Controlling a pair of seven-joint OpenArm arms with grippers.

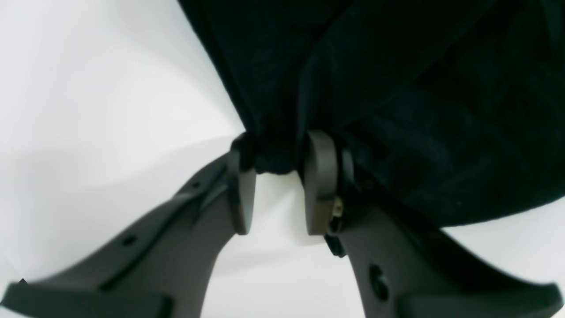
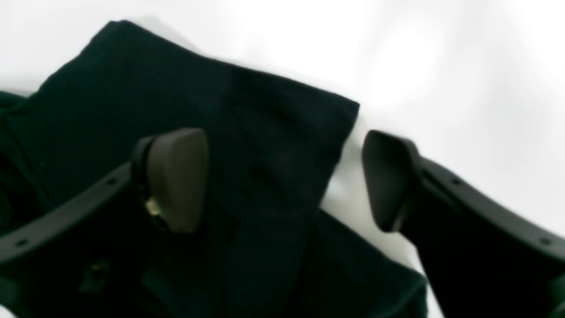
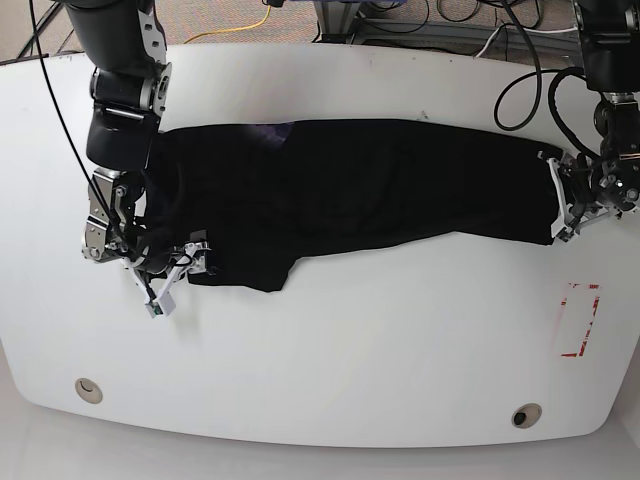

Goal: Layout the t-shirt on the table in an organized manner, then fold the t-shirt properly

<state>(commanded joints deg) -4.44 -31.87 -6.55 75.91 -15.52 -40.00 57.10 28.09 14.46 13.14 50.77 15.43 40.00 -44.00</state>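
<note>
The left gripper (image 1: 276,176) is pinching the hem of the limp, light t-shirt (image 3: 350,190) lying stretched across the table (image 3: 330,340), while the right gripper (image 2: 282,181) is hovering wide-open and empty over a sleeve, likely best grabbed at its edge.

matt black cloth t-shirt (image 3: 360,185), smooth white table (image 3: 330,340)

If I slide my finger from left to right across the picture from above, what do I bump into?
Left pincer → t-shirt → right pincer → red tape rectangle, all on the white table.
</note>
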